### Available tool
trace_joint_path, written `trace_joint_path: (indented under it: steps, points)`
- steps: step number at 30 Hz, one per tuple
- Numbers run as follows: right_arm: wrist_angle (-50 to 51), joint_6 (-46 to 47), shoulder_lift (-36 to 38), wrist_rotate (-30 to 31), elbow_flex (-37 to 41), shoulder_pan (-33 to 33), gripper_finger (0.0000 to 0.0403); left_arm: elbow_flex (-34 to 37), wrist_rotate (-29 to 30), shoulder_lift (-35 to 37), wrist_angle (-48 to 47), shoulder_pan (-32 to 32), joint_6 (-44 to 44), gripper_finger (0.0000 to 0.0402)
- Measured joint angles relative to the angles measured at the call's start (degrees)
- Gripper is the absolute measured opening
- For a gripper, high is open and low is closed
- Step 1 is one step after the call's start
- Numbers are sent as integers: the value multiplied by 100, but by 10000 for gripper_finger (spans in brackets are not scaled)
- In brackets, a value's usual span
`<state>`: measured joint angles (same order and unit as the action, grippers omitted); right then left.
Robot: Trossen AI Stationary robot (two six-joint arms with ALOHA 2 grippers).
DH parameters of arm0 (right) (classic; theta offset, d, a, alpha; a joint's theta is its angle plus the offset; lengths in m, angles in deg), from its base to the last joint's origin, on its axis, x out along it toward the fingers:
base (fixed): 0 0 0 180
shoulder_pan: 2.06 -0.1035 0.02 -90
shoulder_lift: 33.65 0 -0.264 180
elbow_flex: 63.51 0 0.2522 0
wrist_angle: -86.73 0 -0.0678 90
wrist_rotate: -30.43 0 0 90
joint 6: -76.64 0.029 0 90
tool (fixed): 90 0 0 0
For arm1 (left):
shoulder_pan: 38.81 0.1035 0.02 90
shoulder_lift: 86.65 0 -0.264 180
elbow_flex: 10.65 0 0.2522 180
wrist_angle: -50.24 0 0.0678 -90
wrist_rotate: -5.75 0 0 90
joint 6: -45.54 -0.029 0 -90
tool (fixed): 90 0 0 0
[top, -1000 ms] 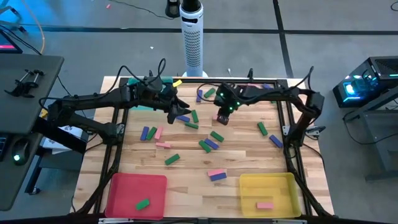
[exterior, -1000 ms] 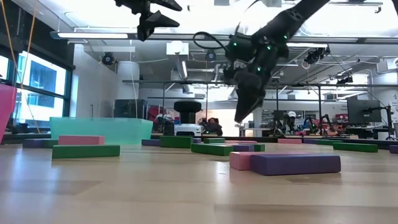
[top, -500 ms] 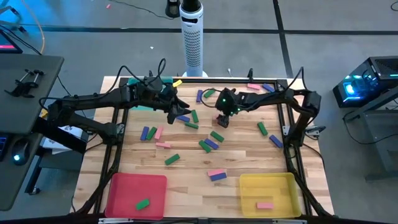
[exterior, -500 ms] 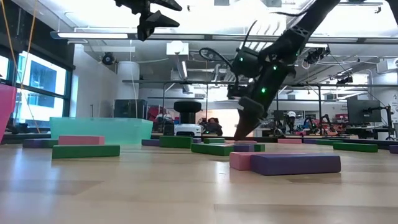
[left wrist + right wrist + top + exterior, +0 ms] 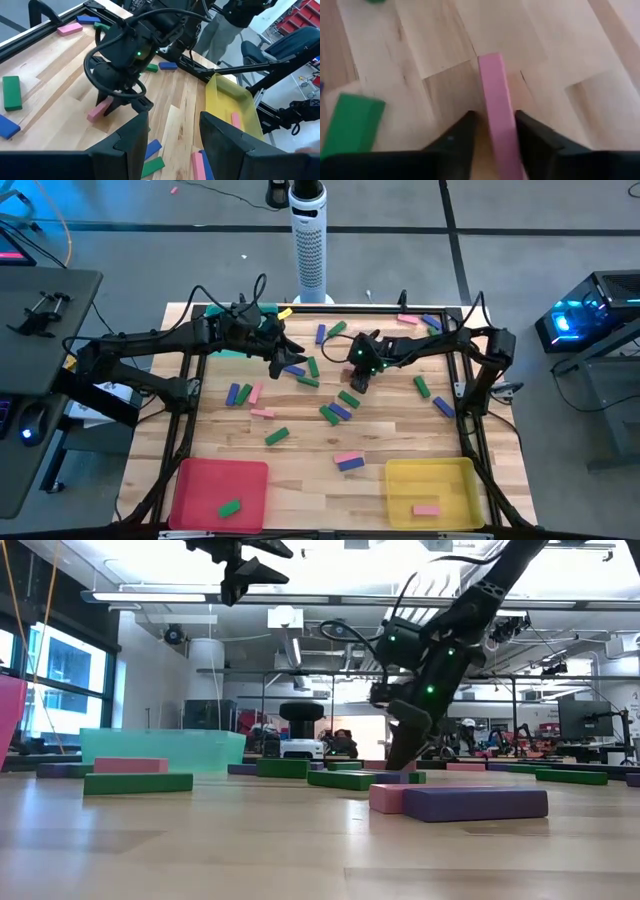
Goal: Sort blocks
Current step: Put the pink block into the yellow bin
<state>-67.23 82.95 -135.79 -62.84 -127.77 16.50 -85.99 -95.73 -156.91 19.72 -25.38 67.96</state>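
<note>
My right gripper (image 5: 356, 383) is down at the table's middle, fingers pointing steeply down and shut on a pink block (image 5: 492, 85) that lies on the wood. The same block (image 5: 100, 109) shows in the left wrist view at those fingertips. My left gripper (image 5: 285, 352) hangs high over the far left part of the table, open, with nothing between its fingers (image 5: 172, 135). Several blue, green and pink blocks lie loose around both, such as a green one (image 5: 277, 437) and a pink and blue pair (image 5: 348, 461). My right gripper has the pink block between its two fingers, which sit on the block's two long sides (image 5: 502, 125) near one end. The fingers come from above, slanting down, and run along the block's length. The block rests on the table.
A red tray (image 5: 205, 480) at the near left holds a green block (image 5: 230, 507). A yellow tray (image 5: 445, 480) at the near right holds a pink block (image 5: 426, 509). A teal tray (image 5: 160, 748) stands at the far left, under the left arm. A green block (image 5: 352, 125) lies close beside the right gripper.
My right gripper has sunk from above the table down to the wood and shifted a little toward the near edge, ending over the pink block.
</note>
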Motion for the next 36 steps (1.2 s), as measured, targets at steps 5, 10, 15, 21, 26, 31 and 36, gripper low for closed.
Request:
trace_joint_path:
  steps: [5, 10, 15, 21, 26, 31, 36]
  points:
    - [1195, 1291, 536, 985, -464, -407, 23, 0, 0, 2, 6, 4, -2, 163]
    - [2186, 1349, 1772, 1670, -930, -1107, 25, 0, 17, 2, 45, 7, -78, 163]
    - [3143, 2397, 3114, 1273, -974, -1800, 20, 0, 39, 1, 288, 31, -381, 163]
    - [3588, 4196, 4136, 341, -240, -3142, 20, 0, 43, 2, 831, 185, -748, 163]
    - [2582, 5859, 4114, -1239, 654, -4684, 21, -2, 40, 0, 958, 328, -863, 163]
    - [748, 6694, 3743, -1548, 1120, -5937, 22, -2, 39, 2, 894, 387, -863, 163]
    - [681, 7398, 3158, -1531, 1135, -6493, 29, -2, 39, 0, 903, 387, -915, 163]
